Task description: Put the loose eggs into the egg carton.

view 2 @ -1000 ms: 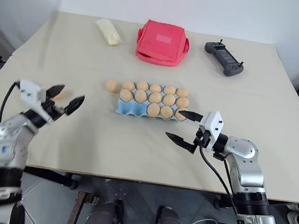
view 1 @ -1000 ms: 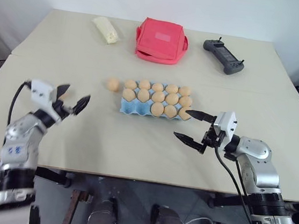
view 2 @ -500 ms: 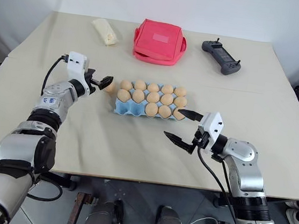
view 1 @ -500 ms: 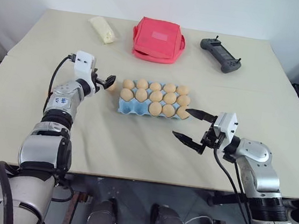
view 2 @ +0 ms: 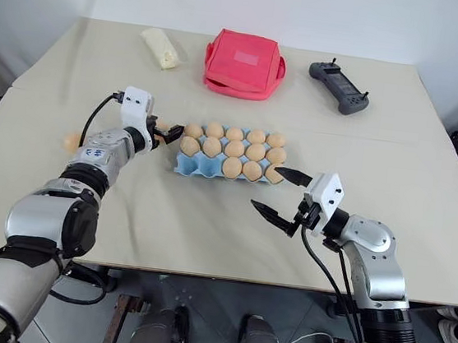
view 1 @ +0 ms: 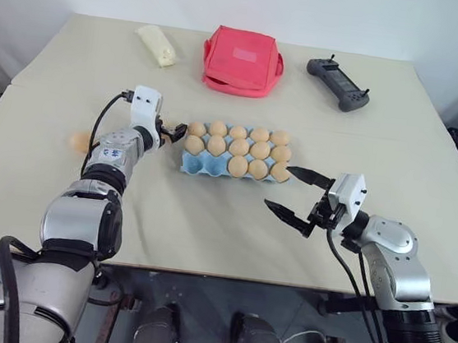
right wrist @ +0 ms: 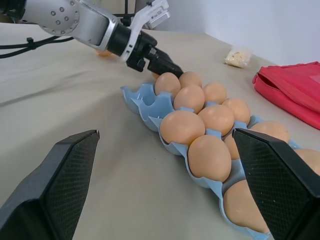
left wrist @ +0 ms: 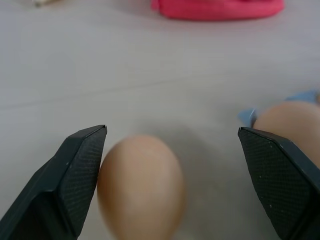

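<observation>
The light blue egg carton (view 1: 199, 165) lies mid-table and holds several tan eggs (view 1: 240, 148); its front-left cups show bare blue. One loose egg (left wrist: 140, 187) rests on the table just off the carton's left end. My left gripper (view 1: 171, 132) is open around this egg, which lies close to one finger (left wrist: 75, 175). Another loose egg (view 1: 79, 141) sits farther left on the table. My right gripper (view 1: 278, 187) hangs open and empty just off the carton's front right corner.
At the table's back stand a red fabric bag (view 1: 242, 59), a pale cream packet (view 1: 156, 45) and a black controller (view 1: 341, 83). Bare tabletop (view 1: 207, 219) spreads in front of the carton.
My left arm has swung from the front left of the table up to the carton's left end, its open fingers now around the loose egg there. The right arm has kept still.
</observation>
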`<state>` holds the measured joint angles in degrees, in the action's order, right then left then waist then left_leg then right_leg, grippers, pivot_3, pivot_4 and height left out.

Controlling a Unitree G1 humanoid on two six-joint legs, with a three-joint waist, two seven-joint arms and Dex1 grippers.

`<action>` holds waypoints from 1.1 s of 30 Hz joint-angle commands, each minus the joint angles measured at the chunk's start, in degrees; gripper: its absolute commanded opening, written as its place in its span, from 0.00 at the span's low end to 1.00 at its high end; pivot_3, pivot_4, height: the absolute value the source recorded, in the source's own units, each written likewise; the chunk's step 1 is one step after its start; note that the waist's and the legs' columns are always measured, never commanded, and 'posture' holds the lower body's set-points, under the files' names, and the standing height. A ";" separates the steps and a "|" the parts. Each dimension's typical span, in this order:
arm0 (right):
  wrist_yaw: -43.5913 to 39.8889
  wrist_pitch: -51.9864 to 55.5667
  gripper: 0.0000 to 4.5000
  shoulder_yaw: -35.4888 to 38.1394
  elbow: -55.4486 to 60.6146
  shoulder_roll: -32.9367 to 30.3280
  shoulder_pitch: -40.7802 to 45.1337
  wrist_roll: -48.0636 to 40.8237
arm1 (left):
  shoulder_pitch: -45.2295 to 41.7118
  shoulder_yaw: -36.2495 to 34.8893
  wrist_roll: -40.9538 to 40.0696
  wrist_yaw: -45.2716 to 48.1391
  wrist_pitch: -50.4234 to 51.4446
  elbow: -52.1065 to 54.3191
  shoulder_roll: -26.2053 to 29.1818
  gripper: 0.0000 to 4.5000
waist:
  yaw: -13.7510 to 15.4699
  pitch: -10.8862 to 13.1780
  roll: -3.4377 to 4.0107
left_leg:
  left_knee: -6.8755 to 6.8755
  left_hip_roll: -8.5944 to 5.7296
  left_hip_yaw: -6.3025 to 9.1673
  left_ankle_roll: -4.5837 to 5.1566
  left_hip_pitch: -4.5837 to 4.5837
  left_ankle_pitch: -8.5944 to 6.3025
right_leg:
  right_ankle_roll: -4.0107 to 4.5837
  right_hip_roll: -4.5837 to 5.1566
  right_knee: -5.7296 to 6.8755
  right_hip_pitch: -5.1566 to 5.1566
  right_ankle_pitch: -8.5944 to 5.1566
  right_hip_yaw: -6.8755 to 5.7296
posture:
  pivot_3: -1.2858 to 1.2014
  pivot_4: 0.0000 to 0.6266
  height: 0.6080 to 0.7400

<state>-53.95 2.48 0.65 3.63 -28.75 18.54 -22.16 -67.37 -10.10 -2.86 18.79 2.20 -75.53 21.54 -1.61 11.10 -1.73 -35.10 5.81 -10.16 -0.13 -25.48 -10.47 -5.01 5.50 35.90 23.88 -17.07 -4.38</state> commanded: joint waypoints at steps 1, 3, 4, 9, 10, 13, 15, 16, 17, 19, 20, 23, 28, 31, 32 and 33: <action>0.81 -0.20 1.00 2.23 2.75 -0.42 -0.21 -1.33 | -1.12 -0.08 0.77 -0.71 0.27 0.15 0.42 0.91 | 0.00 0.00 0.00 | 0.00 0.00 0.00 0.00 0.00 0.00 | 0.00 0.00 0.00 0.00 0.00 0.00 | 0.52 0.24 1.00; 0.97 -0.07 1.00 2.21 2.82 -0.47 -0.15 -1.42 | -0.88 -0.13 0.97 -0.88 0.16 0.13 0.46 0.79 | 0.01 0.00 0.00 | -0.02 0.00 0.00 0.00 0.00 0.00 | 0.00 0.00 0.00 -0.01 0.00 0.00 | 0.52 0.24 1.00; 1.10 0.01 1.00 2.22 2.90 -0.47 -0.16 -1.47 | -0.67 -0.09 1.17 -0.92 0.21 0.10 0.52 0.74 | 0.01 0.00 0.00 | -0.03 -0.01 0.00 -0.01 0.00 0.00 | 0.00 0.00 0.01 -0.01 0.00 0.00 | 0.52 0.24 1.00; 1.33 0.17 1.00 2.27 3.03 -0.59 -0.32 -1.73 | -0.13 -0.40 1.35 -0.95 -0.07 0.13 0.74 0.40 | 0.00 0.00 0.00 | -0.03 0.00 0.00 -0.01 0.00 -0.01 | 0.00 0.00 0.02 -0.01 0.00 0.00 | 0.52 0.24 1.00; 1.31 0.19 1.00 2.25 3.01 -0.61 -0.34 -1.77 | 0.06 -0.42 1.38 -0.85 -0.09 0.17 0.92 0.37 | 0.00 0.00 0.00 | -0.03 0.00 0.00 -0.01 0.00 0.00 | 0.00 0.00 0.02 -0.01 0.00 0.00 | 0.52 0.24 1.00; 1.17 0.12 1.00 2.28 2.88 -0.66 -0.41 -1.81 | 0.66 -1.14 0.55 0.91 -1.55 0.78 1.48 0.36 | -0.05 0.00 0.00 | -0.03 0.00 -0.01 0.00 0.00 0.00 | 0.00 0.00 0.02 -0.01 0.00 0.00 | 0.52 0.24 1.00; 1.07 0.04 1.00 2.35 2.92 -0.72 -0.61 -1.85 | 1.15 -1.85 -0.49 4.24 -5.03 2.04 2.17 0.36 | -0.08 0.00 0.00 | -0.03 0.00 -0.01 -0.01 0.00 0.00 | 0.00 -0.01 0.04 0.00 0.00 0.00 | 0.52 0.24 1.00; 1.04 0.01 1.00 2.37 2.94 -0.75 -0.70 -1.87 | 1.33 -2.10 -0.85 5.74 -6.37 2.51 2.43 0.36 | -0.06 0.00 0.00 | -0.03 0.01 -0.01 -0.01 0.00 0.00 | 0.00 -0.01 0.04 0.00 0.00 0.00 | 0.52 0.24 1.00; 1.03 0.00 1.00 2.40 2.96 -0.78 -0.78 -1.89 | 1.54 -2.34 -1.30 7.96 -7.99 3.23 2.86 0.36 | -0.02 0.00 0.00 | -0.02 0.01 -0.03 -0.01 0.00 0.00 | 0.00 -0.01 0.05 0.00 0.00 -0.01 | 0.52 0.24 1.00; 0.99 0.03 1.00 2.50 3.06 -0.90 -1.00 -1.89 | 2.12 -2.81 -2.87 15.07 -11.30 5.47 3.62 0.36 | 0.00 0.00 0.00 | -0.02 0.01 -0.06 -0.01 0.00 0.00 | 0.00 -0.01 0.04 0.00 0.00 -0.03 | 0.52 0.24 1.00; 0.96 0.04 1.00 2.57 3.14 -0.99 -1.15 -1.90 | 2.41 -3.00 -3.56 18.26 -12.45 6.40 3.84 0.36 | -0.01 0.00 0.00 | -0.03 0.00 -0.10 -0.02 0.00 0.00 | 0.00 0.00 0.04 -0.01 0.00 -0.03 | 0.52 0.24 1.00; 1.11 0.34 1.00 3.01 3.25 -1.65 -1.66 -1.70 | 5.58 -1.67 -7.43 35.10 -14.42 15.36 3.72 0.36 | 0.02 0.00 0.00 | -0.03 0.01 -0.50 -0.04 -0.01 -0.02 | 0.01 0.01 0.04 -0.01 0.00 -0.03 | 0.52 0.24 1.00; 1.12 0.44 1.00 3.84 3.29 -2.44 -2.09 -1.80 | 11.47 3.22 -9.96 47.88 -11.77 27.83 0.63 0.36 | 0.06 -0.01 0.01 | -0.05 0.00 -0.53 -0.02 0.02 -0.01 | 0.01 0.03 0.04 -0.05 0.00 -0.02 | 0.52 0.24 1.00; 1.40 0.69 1.00 3.97 3.69 -2.54 -2.05 -1.89 | 13.05 5.98 -8.41 48.61 -11.92 29.71 -1.00 0.36 | 0.02 -0.01 0.01 | -0.14 0.01 -0.51 0.03 0.04 0.02 | 0.01 0.03 0.08 -0.09 0.00 -0.02 | 0.52 0.24 1.00; 1.55 0.77 1.00 3.94 3.87 -2.50 -2.02 -1.87 | 13.21 6.71 -7.79 48.39 -12.28 29.42 -1.22 0.36 | 0.01 0.00 0.01 | -0.16 0.01 -0.49 0.04 0.04 0.02 | 0.01 0.03 0.10 -0.08 0.00 -0.02 | 0.52 0.24 1.00; 1.76 0.88 1.00 3.94 4.15 -2.43 -2.04 -1.85 | 13.25 7.38 -7.18 48.03 -12.95 28.64 -1.49 0.36 | -0.08 0.00 0.01 | -0.18 0.01 -0.46 0.04 0.04 0.02 | 0.01 0.03 0.11 -0.08 0.00 -0.02 | 0.52 0.24 1.00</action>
<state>-52.76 3.65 2.83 4.81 -30.71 16.61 -22.88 -53.44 -3.10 -10.71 67.02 -9.46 -48.09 19.86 -1.69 11.10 -1.72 -35.30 5.82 -10.61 -0.08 -25.44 -10.44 -5.00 5.52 36.03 23.80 -17.06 -4.39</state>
